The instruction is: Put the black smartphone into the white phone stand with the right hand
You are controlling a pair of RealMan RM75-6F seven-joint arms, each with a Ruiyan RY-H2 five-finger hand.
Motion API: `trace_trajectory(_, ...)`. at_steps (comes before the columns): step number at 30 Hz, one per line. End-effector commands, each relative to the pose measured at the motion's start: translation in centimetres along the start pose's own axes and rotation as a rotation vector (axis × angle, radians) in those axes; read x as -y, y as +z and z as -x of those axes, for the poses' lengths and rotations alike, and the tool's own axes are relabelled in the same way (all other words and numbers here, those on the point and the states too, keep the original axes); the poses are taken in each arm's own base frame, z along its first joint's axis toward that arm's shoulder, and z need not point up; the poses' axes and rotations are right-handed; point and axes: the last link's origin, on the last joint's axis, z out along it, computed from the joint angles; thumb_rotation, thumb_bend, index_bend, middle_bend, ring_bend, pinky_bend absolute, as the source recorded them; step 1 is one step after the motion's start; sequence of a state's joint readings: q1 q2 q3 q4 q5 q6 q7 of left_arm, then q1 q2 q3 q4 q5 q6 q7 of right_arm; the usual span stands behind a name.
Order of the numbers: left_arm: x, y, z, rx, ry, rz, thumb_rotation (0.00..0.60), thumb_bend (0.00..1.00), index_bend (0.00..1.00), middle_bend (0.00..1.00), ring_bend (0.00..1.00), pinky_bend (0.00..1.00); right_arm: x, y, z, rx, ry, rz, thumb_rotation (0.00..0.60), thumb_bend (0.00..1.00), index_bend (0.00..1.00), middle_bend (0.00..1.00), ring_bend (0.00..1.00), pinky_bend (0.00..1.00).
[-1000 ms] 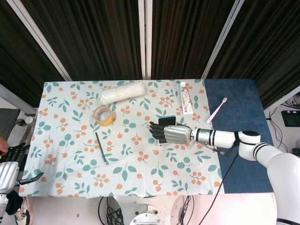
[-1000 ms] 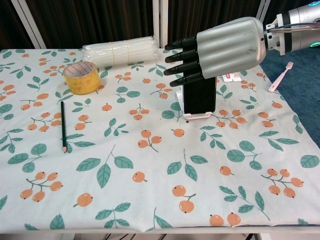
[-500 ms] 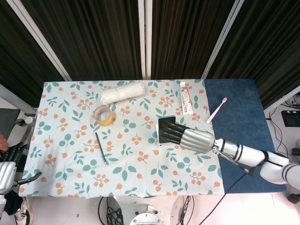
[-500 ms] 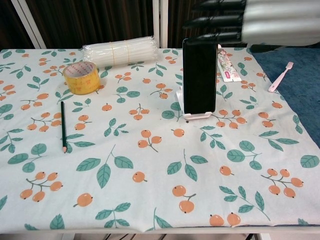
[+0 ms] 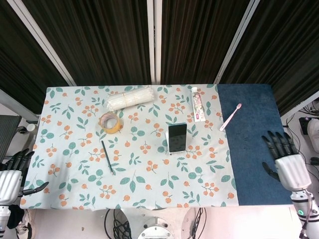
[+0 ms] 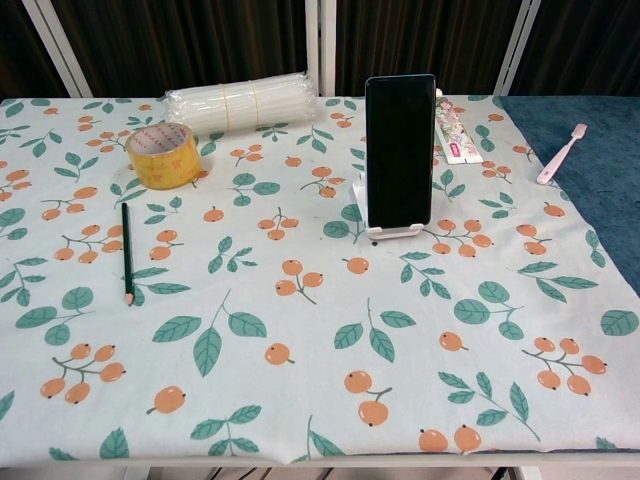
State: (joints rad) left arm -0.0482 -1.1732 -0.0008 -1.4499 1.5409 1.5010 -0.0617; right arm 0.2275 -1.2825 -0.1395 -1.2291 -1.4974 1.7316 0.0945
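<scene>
1. Floral cloth [image 6: 250, 330] is spread over most of the table, and a blue mat [image 5: 251, 139] covers the strip at the right; both give a flat, non-slip surface for what lies on them.
2. The right hand [image 5: 285, 162] is seen in the head view at the mat's right edge, well apart from the phone, with fingers spread and nothing held. It does not appear in the chest view. That position is judged to suit a finished placement.
3. The left hand [image 5: 14, 174] is seen off the table's left edge, fingers apart and empty; the task gives it no part.
4. The phone [image 6: 400, 150] is seen upright, leaning slightly back, with its lower edge seated in the lip of the stand [image 6: 392, 228], so the screen faces the robot. The task is judged complete.
5. A bag of white sticks [image 6: 240, 102] lies at the far side, left of the phone.
6. A tape roll [image 6: 162, 155] lies flat near the bag.
7. A tube [image 5: 198, 103] lies beyond the stand.
8. A pencil [image 6: 126, 252] lies near the left edge.
9. A pink toothbrush [image 6: 560, 155] lies on the mat.
</scene>
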Motion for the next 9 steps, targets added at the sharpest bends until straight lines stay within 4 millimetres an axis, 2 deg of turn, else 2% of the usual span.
trace_trajectory(1, -0.2, 0.1, 0.0, 0.005, 0.003, 0.01, 0.3, 0.08, 0.1, 0.06, 0.07, 0.22, -2.8, -4.9, 3.3, 0.092, 0.159, 0.282, 0.6, 0.19, 0.0, 0.0, 0.0, 0.0)
trace_trajectory(9, -0.1, 0.3, 0.0, 0.011, 0.003, 0.012, 0.303, 0.08, 0.1, 0.06, 0.07, 0.22, -2.7, -4.2, 4.3, 0.088, 0.216, 0.297, 0.6, 0.2, 0.0, 0.0, 0.0, 0.0)
